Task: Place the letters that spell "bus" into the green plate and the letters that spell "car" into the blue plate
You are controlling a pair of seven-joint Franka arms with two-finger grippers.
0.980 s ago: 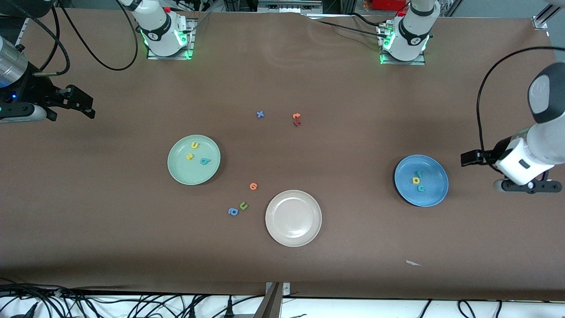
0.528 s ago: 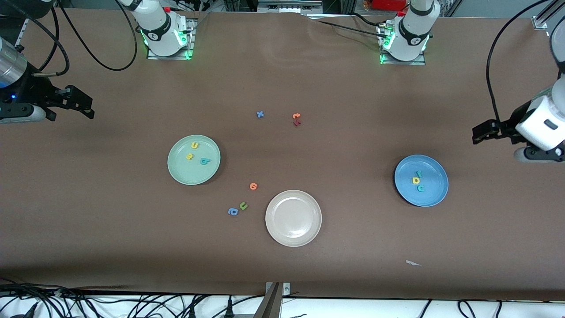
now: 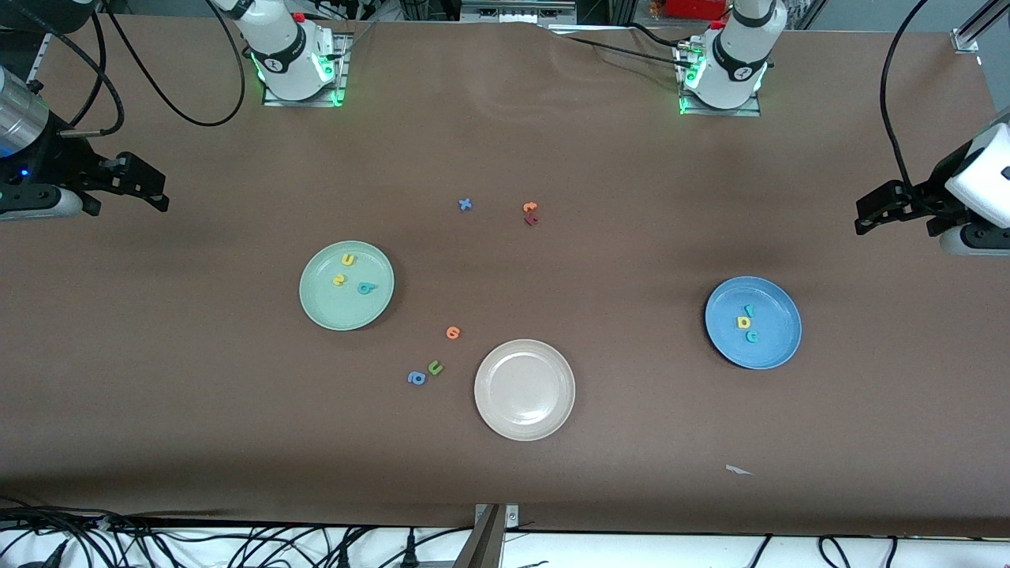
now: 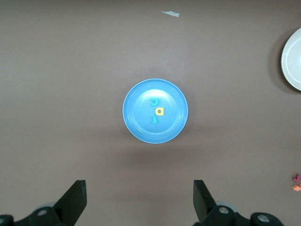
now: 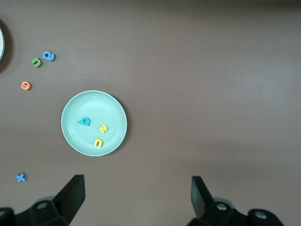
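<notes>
Start at the right arm's end of the table: your right gripper (image 3: 150,193) hangs there with its jaws spread wide and nothing between them, well apart from every plate. Next comes the green plate (image 3: 319,308), and it holds the teal b (image 3: 364,289), the yellow u (image 3: 347,259) and the yellow s (image 3: 339,279), so "bus" looks finished. Moving on, the leftover letters lie on the bare table: a blue a (image 3: 416,379), an olive u (image 3: 435,368) and an orange letter (image 3: 452,333) between the green plate and the white plate (image 3: 505,410), which is empty. Then the blue plate (image 3: 769,351) carries the teal r (image 3: 750,311), the yellow a (image 3: 743,322) and the teal c (image 3: 752,336), so "car" looks done too. Last, your left gripper (image 3: 880,209) hangs open and empty at the left arm's end. I judge nothing remains to place.
</notes>
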